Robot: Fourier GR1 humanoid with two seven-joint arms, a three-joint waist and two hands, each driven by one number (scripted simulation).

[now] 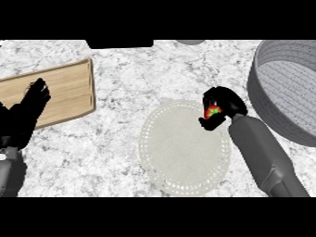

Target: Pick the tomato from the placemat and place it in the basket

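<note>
The right hand (pixel 227 101) is curled shut around the tomato (pixel 213 111), fingers and thumb closing on it from both sides. Only a patch of red with a bit of green shows between them. Hand and tomato sit over the rim of the round pale placemat (pixel 180 152), at about one o'clock on the mat. Whether the tomato touches the mat or hangs above it cannot be told. The grey forearm runs back from the hand toward five o'clock. The grey basket (pixel 276 115) stands at three o'clock from the hand, near it but apart. The left hand (pixel 16 120) rests at nine o'clock in the view, fingers straight and up, over the edge of the wooden cutting board (pixel 68 90) on the marble counter (pixel 126 69).
</note>
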